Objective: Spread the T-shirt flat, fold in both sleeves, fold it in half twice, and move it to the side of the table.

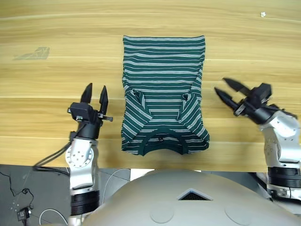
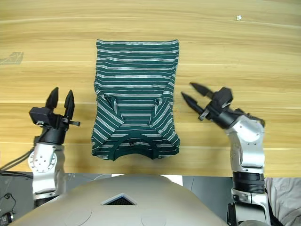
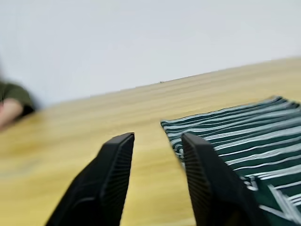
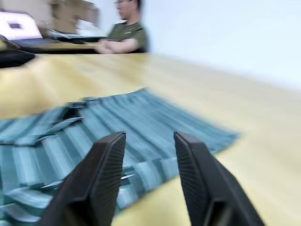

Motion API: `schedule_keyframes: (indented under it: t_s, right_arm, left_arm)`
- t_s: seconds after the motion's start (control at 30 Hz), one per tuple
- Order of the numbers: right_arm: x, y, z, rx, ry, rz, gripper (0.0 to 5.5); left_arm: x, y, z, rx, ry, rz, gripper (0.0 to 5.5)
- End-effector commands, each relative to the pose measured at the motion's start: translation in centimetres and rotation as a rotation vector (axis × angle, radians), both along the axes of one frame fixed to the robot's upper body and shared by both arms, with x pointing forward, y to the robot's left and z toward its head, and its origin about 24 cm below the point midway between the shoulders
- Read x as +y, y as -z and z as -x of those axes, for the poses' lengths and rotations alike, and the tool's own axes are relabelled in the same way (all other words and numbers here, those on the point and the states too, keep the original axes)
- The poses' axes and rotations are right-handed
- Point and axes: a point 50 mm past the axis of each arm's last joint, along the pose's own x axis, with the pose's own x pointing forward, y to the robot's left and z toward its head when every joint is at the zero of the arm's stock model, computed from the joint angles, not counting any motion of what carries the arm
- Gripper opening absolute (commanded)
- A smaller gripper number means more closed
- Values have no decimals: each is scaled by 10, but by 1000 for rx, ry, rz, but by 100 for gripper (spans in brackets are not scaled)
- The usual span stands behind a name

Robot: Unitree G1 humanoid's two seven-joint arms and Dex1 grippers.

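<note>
A dark green T-shirt with white stripes (image 1: 163, 92) lies flat on the wooden table (image 1: 56, 122), both sleeves folded in over the body, collar toward the near edge. My left gripper (image 1: 94, 94) stands open to the shirt's left, a short gap away, holding nothing. On the shirt's right my right gripper (image 1: 225, 91) is open too, its fingertips pointing at the shirt's right edge. The left wrist view has the shirt (image 3: 244, 141) beyond the two open fingers (image 3: 117, 165). The right wrist view shows the shirt (image 4: 94, 132) just past its open fingers (image 4: 193, 165).
The table's near edge (image 1: 56, 162) runs just below the shirt's collar. A faint grey mark (image 1: 33, 53) sits on the table at far left, and a small white scrap (image 1: 263, 14) lies at far right.
</note>
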Motion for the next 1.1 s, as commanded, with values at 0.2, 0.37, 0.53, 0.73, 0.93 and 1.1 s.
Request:
schedule_keyframes:
  t_s: [0.2, 0.37, 0.53, 0.73, 0.93, 1.1]
  right_arm:
    - [-28, 15, 34, -466, -477, 779, 358]
    - [-30, 36, 44, -496, -686, 842, 406]
    - [-19, 49, 59, -497, -811, 770, 406]
    - [2, 56, 61, -510, -859, 681, 406]
    - [3, 61, 65, -461, -864, 664, 373]
    - [0, 63, 65, -434, -844, 672, 281]
  left_arm:
    - [24, 19, 47, 276, 637, -887, 338]
    - [21, 24, 59, 329, 803, -956, 377]
    - [20, 26, 59, 323, 866, -992, 377]
    - [7, 37, 57, 309, 991, -999, 377]
    - [5, 39, 63, 342, 1087, -1007, 359]
    - [9, 37, 66, 384, 1095, -1008, 277]
